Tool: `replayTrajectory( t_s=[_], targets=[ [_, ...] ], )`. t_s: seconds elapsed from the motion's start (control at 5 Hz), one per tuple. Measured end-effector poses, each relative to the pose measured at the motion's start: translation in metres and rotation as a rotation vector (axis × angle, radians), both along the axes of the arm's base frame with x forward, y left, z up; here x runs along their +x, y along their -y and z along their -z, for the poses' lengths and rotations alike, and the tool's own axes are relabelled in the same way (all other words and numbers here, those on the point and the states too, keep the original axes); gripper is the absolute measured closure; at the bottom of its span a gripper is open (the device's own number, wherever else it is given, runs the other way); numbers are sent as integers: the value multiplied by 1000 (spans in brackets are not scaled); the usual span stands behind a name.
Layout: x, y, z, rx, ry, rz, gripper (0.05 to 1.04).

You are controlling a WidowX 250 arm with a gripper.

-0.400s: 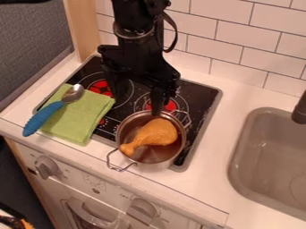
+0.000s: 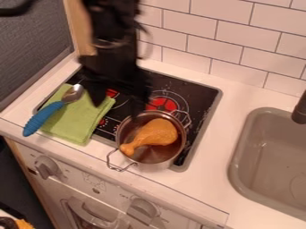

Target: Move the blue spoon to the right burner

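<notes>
The blue spoon point(image 2: 43, 117) lies across the left part of a folded green cloth, its metal bowl up and right, its blue handle running down to the counter's front. My gripper point(image 2: 117, 105) hangs over the stove to the right of the spoon, between the cloth and the pot, with its two fingers spread and nothing seen between them. It is open and apart from the spoon. The right burner point(image 2: 161, 104) shows red behind the pot, whose rear edge reaches close to it.
A metal pot point(image 2: 121, 139) holding an orange drumstick point(image 2: 156, 133) stands at the stove's front right. The green cloth point(image 2: 81, 120) covers the stove's left front. A grey sink point(image 2: 263, 161) with a dark faucet is at the right, and a tiled wall point(image 2: 227, 40) rises behind.
The arm and gripper have shifted left, away from the right burner and towards the cloth, uncovering more of that burner. Spoon, cloth and pot have stayed put.
</notes>
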State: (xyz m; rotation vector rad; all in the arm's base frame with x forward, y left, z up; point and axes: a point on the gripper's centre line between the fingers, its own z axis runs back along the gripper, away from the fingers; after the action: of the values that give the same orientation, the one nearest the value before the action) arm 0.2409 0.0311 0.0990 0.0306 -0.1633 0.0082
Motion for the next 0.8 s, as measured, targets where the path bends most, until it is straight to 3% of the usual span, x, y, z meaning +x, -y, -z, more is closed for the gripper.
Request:
replayTrajectory(
  t_s=[0.4, 0.8],
  targets=[
    [-17, -55, 4, -1, 8, 6, 83],
    [-19, -116, 33, 27, -85, 7, 83]
  ],
)
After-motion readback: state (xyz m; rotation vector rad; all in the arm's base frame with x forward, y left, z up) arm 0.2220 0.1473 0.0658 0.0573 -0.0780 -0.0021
